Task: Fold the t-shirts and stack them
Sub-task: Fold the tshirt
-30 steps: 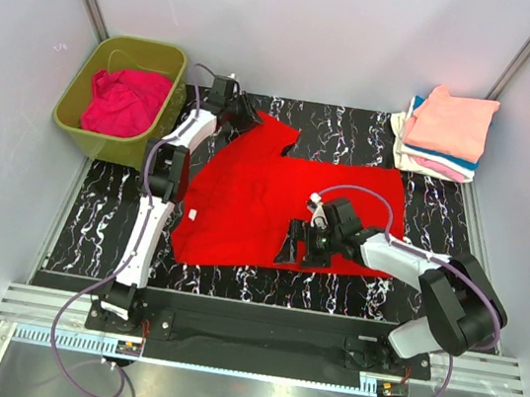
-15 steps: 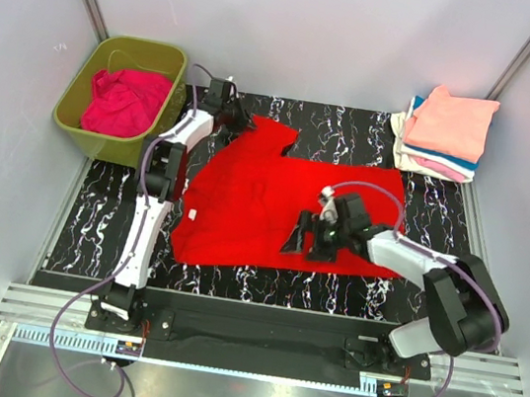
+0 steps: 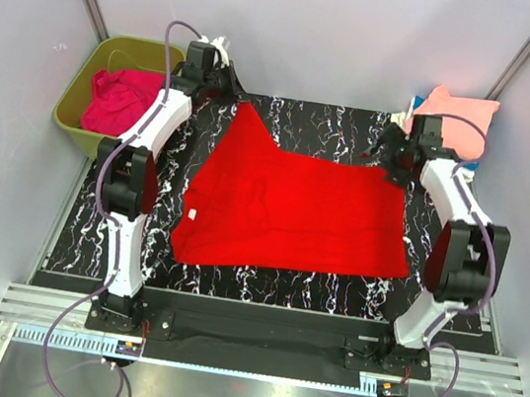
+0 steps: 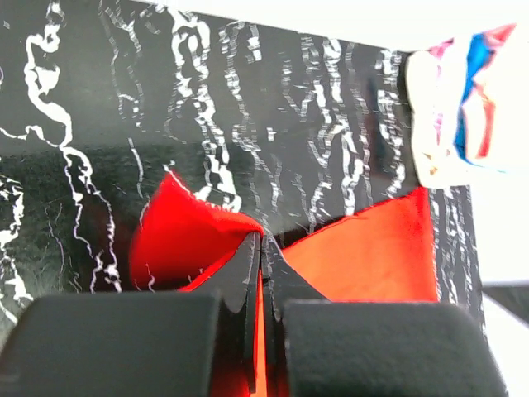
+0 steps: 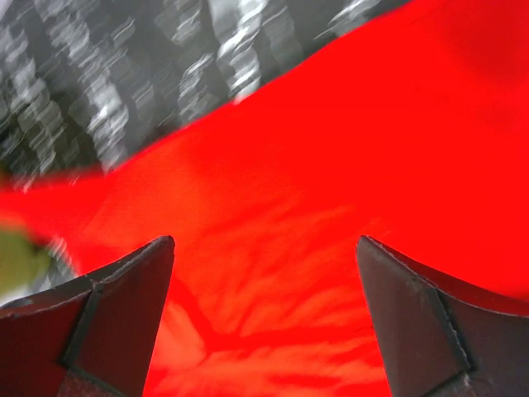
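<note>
— Black marbled table [image 3: 335,129]: what changed?
— Red t-shirt [image 3: 293,213] lies spread beside the green tub [image 3: 78,116]. Left gripper [image 3: 229,88] now pinches its tub-side corner; right gripper [image 3: 389,155], jaws wide, moved to the back corner away from the tub.

The left arm [image 3: 157,122] stretches far out from its base toward a little past twelve o'clock in the overhead view. Its left gripper [image 3: 238,97] has its jaws pressed together, pinching an edge of the red t-shirt [image 4: 178,236]. The right arm [image 3: 455,192] reaches toward a little before twelve o'clock with its wrist turned inward. The right gripper [image 5: 264,240] has its fingers spread wide and holds nothing.
</note>
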